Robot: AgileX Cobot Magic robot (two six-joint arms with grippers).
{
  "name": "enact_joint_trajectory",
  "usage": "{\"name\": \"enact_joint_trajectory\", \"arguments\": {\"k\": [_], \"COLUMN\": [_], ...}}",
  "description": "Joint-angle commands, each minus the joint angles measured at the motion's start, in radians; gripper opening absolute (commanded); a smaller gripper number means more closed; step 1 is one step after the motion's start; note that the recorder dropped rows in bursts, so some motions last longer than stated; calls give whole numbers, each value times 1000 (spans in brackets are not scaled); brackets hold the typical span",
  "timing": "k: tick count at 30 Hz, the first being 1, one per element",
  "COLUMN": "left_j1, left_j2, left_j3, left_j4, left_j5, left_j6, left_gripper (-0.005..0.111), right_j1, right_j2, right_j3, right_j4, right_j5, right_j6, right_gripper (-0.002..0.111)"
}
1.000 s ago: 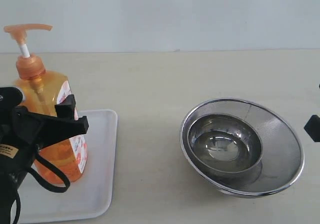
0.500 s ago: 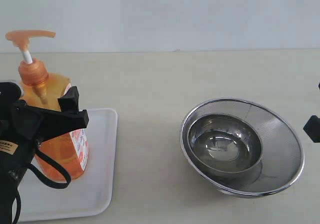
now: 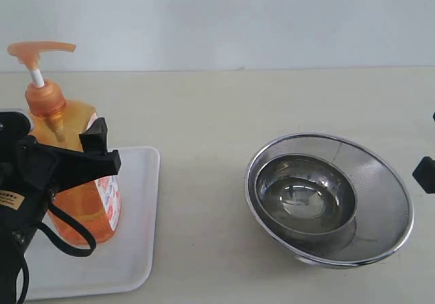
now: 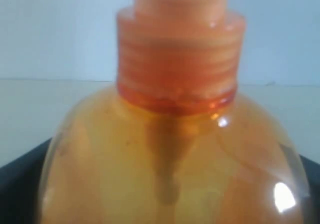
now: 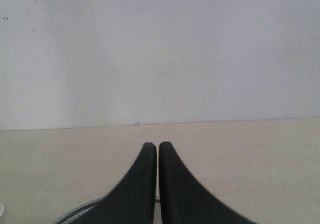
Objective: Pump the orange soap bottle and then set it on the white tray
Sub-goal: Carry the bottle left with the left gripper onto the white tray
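- bottle (image 3: 80, 192) stands upright on the tray (image 3: 136, 249), between the left pincer (image 3: 83, 151) jaws; probably just set down, but whether it is grasped or released I cannot tell.
- left wrist: bottle (image 4: 170, 159) sits dead ahead and fills the view.
- right wrist: right pincer (image 5: 158, 184) is clenched on nothing, apparently idle.

Orange soap bottle (image 3: 81, 202): pump head (image 3: 41, 47) now slightly lower and a touch rightward in exterior view versus a second ago; collar lower too. Base sits a little farther up white tray (image 3: 139, 209). Label (image 3: 110, 198) shows as narrower strip. Left claw (image 3: 95, 147) raised slightly against bottle: front finger (image 3: 102, 158) crosses body nearer shoulder, tip higher. Shift came within first half-second.
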Motion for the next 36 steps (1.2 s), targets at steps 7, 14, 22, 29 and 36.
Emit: {"name": "enact_joint_trajectory", "arguments": {"k": [7, 14, 22, 29, 36], "left_j1": [-3, -3, -7, -7, -53], "left_j2": [-5, -5, -5, -5, -5], "left_j3": [-2, -2, -2, -2, -2], "left_j4": [-27, -25, -15, -13, -40], "left_j5": [-13, -13, -13, -13, -13], "left_j6": [8, 8, 8, 14, 57], "left_gripper": [86, 86, 86, 86, 86], "right_j1": [2, 2, 2, 2, 2], "right_j2": [0, 0, 0, 0, 0], "right_j3": [1, 1, 1, 1, 1], "right_j4": [-12, -12, -12, -14, -18], "right_j5": [-11, -11, -11, -11, -13], "right_j6": [-7, -7, -7, -7, -7], "right_gripper": [0, 0, 0, 0, 0]}}
